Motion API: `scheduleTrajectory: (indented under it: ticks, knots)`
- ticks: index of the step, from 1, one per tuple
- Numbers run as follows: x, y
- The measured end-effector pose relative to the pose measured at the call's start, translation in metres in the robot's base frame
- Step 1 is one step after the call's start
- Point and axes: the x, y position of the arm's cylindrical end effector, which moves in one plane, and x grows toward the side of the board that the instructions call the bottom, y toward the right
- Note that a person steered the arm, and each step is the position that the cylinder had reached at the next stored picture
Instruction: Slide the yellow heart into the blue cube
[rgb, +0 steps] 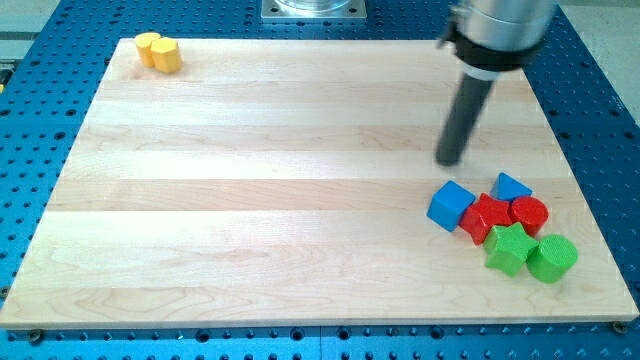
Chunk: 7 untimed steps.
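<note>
1. Yellow heart (158, 51) sits at the tabletop's (250, 200) far top-left corner, well apart from the blue cube (450, 205).
2. My tip (450, 160) stands just above the blue cube; no pincer shows.

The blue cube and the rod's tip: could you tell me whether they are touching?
Apart. The camera view shows a strip of bare wood between my tip and the blue cube, which sits just below it toward the view's bottom.

Heart (157, 51) at board (250, 200) top-left; block cluster (503, 226) bottom-right; tip (450, 161) just above cluster.
</note>
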Motion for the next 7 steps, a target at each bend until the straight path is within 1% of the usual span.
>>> scheduleTrajectory:
  ticks: [1,2,3,4,5,6,7]
  knots:
    - [-0.005,-0.118]
    - [-0.005,-0.176]
    - [-0.004,-0.272]
    - [-0.056,-0.338]
    - [-0.109,-0.376]
    - [-0.157,-0.396]
    - [-0.194,-0.411]
